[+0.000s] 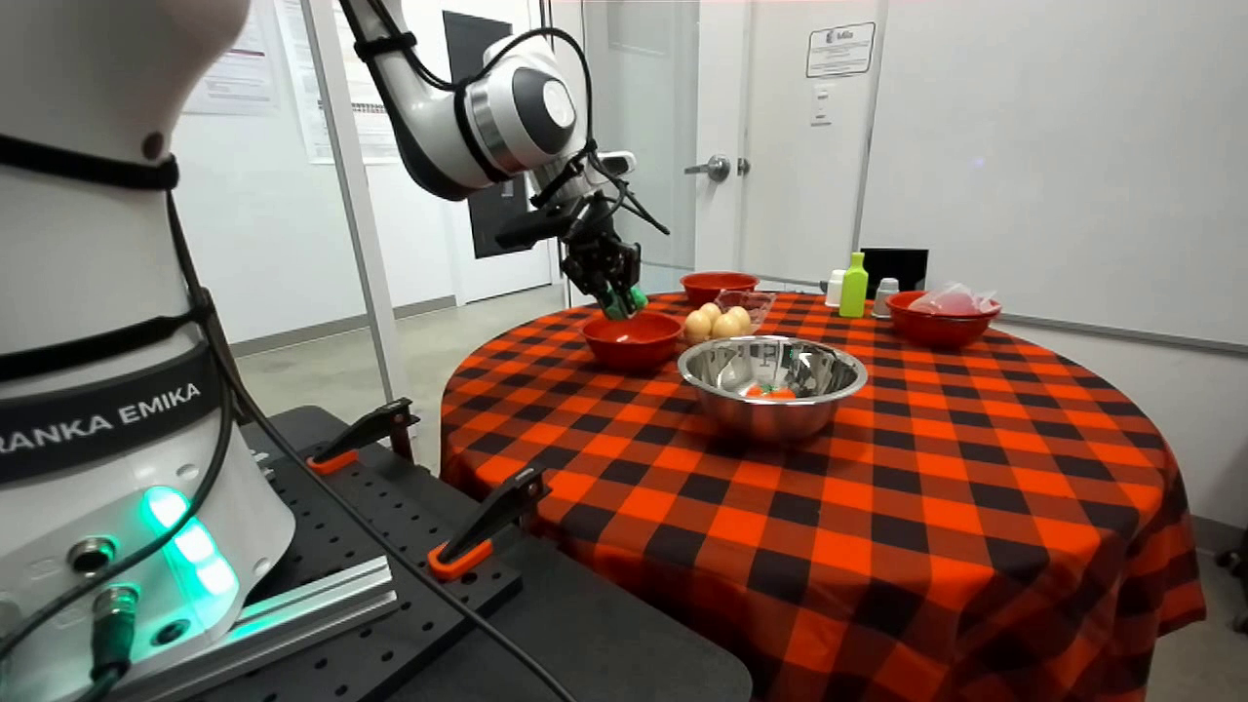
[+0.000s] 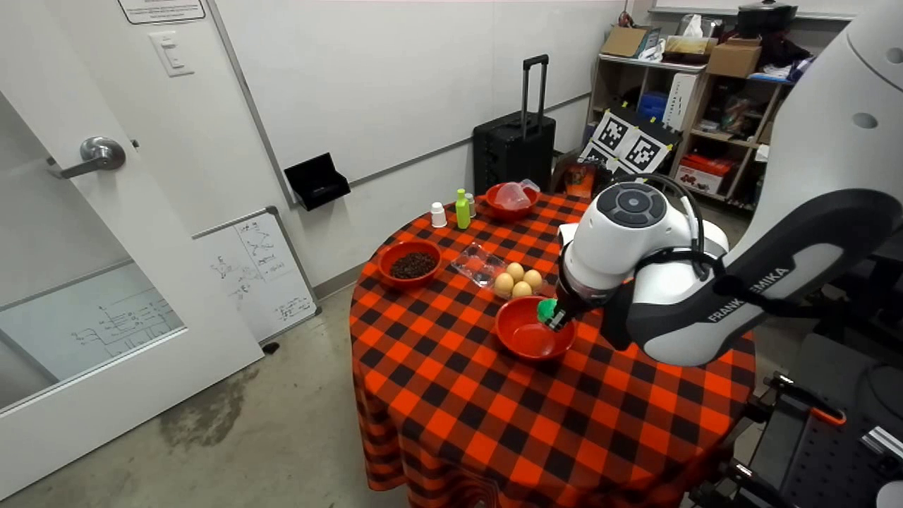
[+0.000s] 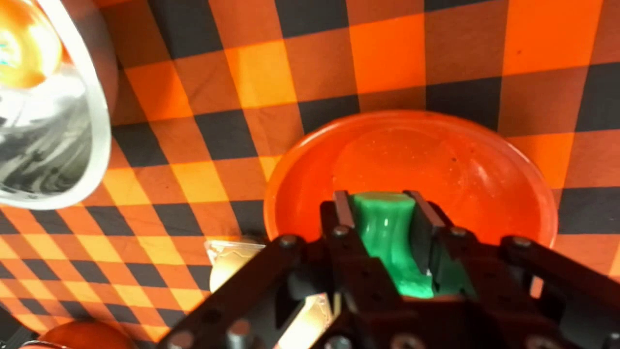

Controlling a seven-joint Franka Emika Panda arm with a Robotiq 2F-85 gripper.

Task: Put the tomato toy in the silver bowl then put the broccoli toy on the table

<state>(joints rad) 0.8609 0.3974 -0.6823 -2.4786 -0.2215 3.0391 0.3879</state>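
Clasping hand (image 3: 381, 206), broccoli toy (image 3: 385, 232) partly hidden.

In an exterior view, the tomato toy (image 1: 770, 393) was set in the metal bowl (image 1: 770, 422) on the table (image 1: 838, 536). Left of the metal bowl, the broccoli toy (image 1: 639, 296) was held over another bowl (image 1: 632, 352). Eggs (image 1: 726, 326) and a bottle (image 1: 853, 291) were placed behind the metal bowl.
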